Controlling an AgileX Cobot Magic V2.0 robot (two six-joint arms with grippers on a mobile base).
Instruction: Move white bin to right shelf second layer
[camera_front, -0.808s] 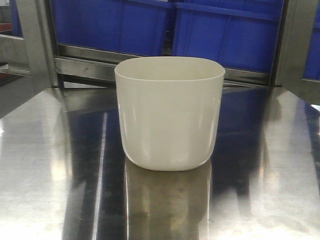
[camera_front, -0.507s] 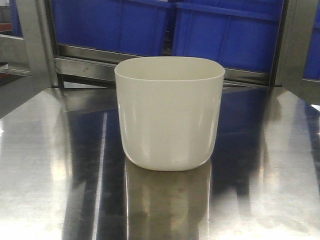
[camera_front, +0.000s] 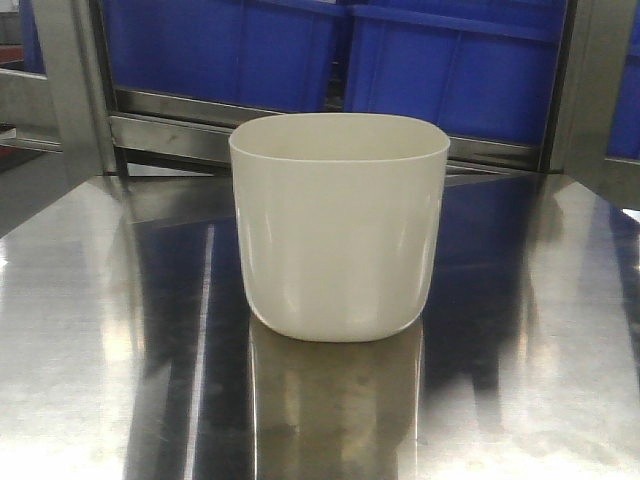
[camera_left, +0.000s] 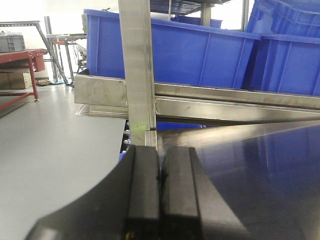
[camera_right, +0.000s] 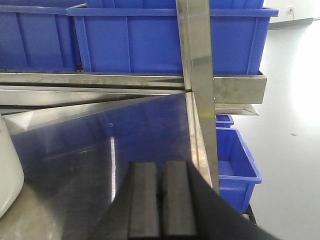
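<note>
The bin (camera_front: 340, 225) stands upright in the middle of the steel surface (camera_front: 90, 340), untouched, with blue crates (camera_front: 460, 70) on the rack behind it. The left gripper (camera_left: 160, 192) has its jaws pressed together on nothing, and the right gripper (camera_right: 161, 200) is the same. Both hang low over the surface, apart from the bin. In the right wrist view the bin (camera_right: 7, 170) shows at the left edge; the left wrist view does not show it at all, so the right arm seems better placed.

The step in hand looks like the reach and grasp. The wall is smooth, glossy and without handles, so a pinch over the rim should serve best: jaws parted first, one inside and one outside, seated well down before closing. A grip on the outer wall alone may slide. Lift straight up, keep the bin level, and mind the steel post (camera_right: 197, 75) when swinging right. The target shelf level cannot be picked out here
</note>
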